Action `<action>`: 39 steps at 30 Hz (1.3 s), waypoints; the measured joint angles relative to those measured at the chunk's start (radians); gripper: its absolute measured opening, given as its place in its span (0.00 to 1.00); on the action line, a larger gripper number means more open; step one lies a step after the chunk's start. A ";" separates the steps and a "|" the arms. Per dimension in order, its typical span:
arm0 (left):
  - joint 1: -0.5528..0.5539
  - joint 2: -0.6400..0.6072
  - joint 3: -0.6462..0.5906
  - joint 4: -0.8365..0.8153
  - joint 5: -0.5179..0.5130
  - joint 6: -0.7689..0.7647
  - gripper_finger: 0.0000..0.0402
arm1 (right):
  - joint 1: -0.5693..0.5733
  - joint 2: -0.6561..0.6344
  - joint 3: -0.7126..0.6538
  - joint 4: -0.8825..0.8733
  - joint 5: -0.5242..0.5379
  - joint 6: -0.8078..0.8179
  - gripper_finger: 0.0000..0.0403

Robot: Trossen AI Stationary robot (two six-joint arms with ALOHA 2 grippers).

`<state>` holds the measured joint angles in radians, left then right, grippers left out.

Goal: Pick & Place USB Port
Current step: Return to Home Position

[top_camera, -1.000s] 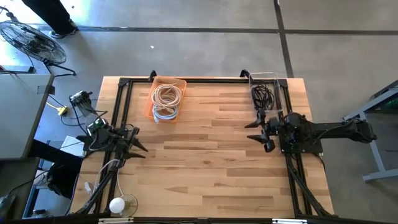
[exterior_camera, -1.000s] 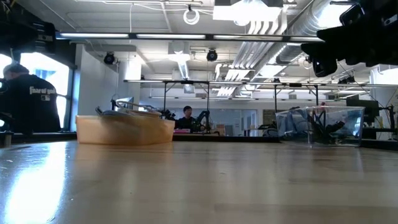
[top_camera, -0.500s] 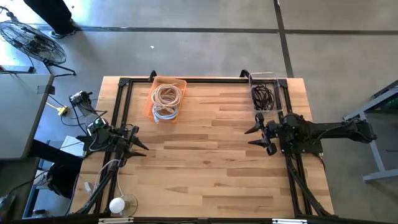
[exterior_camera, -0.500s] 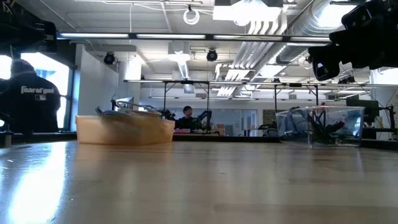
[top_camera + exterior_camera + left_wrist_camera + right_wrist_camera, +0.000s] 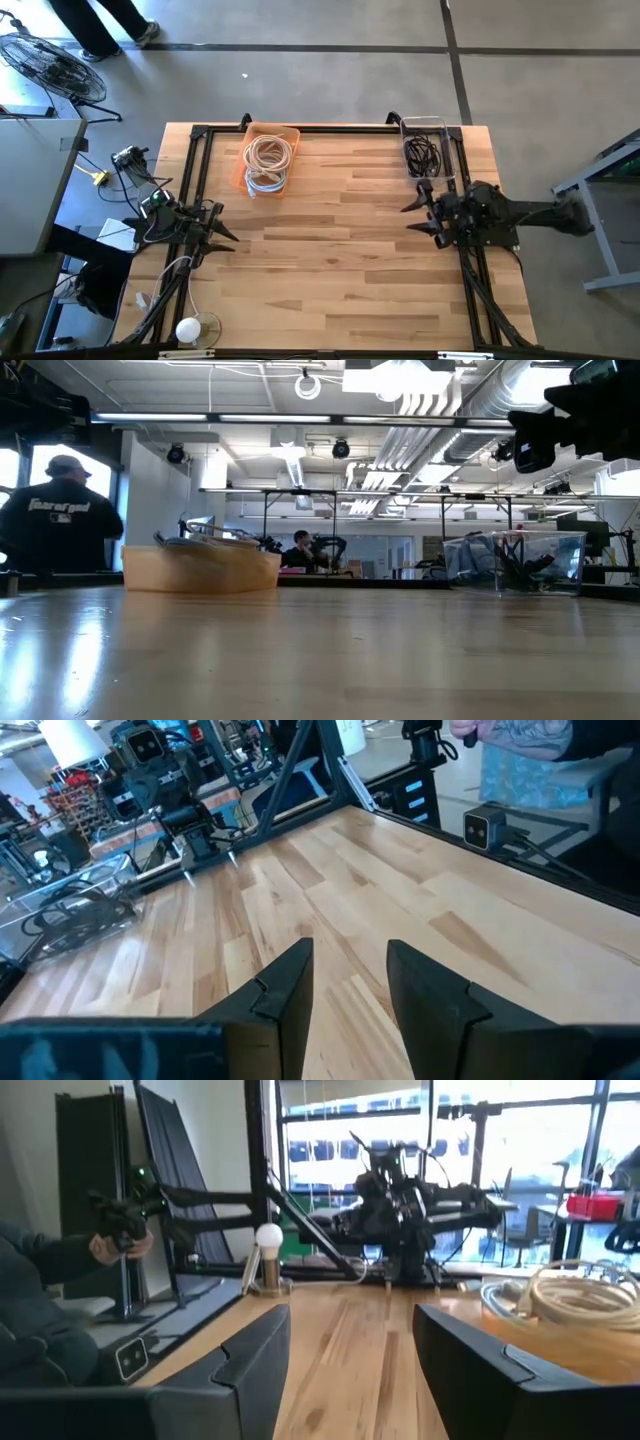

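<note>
An orange bin (image 5: 268, 160) at the table's far side holds pale coiled cables (image 5: 560, 1305); it also shows in the low view (image 5: 200, 570). A clear bin (image 5: 425, 150) at the far right holds black cables (image 5: 520, 565) and appears in the left wrist view (image 5: 60, 915). My right gripper (image 5: 408, 217) hovers open above the table, just near of the clear bin, its fingers spread halfway (image 5: 350, 1320). It hangs high in the low view (image 5: 530, 455). My left gripper (image 5: 228, 228) waits open at the table's left edge (image 5: 348, 955). Neither holds anything.
Black frame rails (image 5: 195, 170) run along the table's left, far and right edges. A small lamp with a white bulb (image 5: 188, 330) stands at the near left corner. A person (image 5: 60, 520) stands beyond the table. Bare wood lies between the two arms (image 5: 330, 230).
My right gripper has drawn back a little toward the table's right edge and risen slightly, staying open. The person behind the table has walked across the background. The bins and cables have stayed where they were.
</note>
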<state>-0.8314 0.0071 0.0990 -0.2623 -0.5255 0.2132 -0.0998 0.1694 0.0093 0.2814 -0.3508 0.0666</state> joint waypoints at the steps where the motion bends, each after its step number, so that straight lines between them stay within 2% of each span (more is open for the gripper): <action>1: 0.000 0.000 0.000 0.000 0.000 0.000 0.32 | 0.000 -0.029 0.000 -0.019 0.000 0.001 0.51; 7: 0.000 0.000 0.000 0.000 -0.008 0.002 0.32 | 0.000 -0.167 0.000 -0.121 0.000 0.002 0.51; 11: 0.000 0.000 0.000 0.000 -0.039 0.016 0.32 | 0.000 -0.162 0.000 -0.150 0.019 -0.003 0.51; 14: 0.000 0.000 0.000 -0.003 -0.087 0.033 0.32 | 0.000 -0.166 0.000 -0.187 0.073 -0.015 0.51; 24: 0.000 0.000 0.000 -0.004 -0.213 0.052 0.32 | 0.000 -0.166 0.000 -0.170 0.137 -0.027 0.51; 34: 0.001 0.000 -0.001 -0.002 -0.213 0.060 0.32 | 0.000 -0.166 0.000 -0.166 0.144 -0.027 0.51; 39: 0.025 0.000 -0.002 0.018 -0.181 0.070 0.32 | 0.000 -0.166 0.000 -0.164 0.198 -0.034 0.51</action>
<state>-0.8065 0.0067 0.0975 -0.2445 -0.7069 0.2829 -0.1000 0.0036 0.0093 0.1173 -0.1531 0.0323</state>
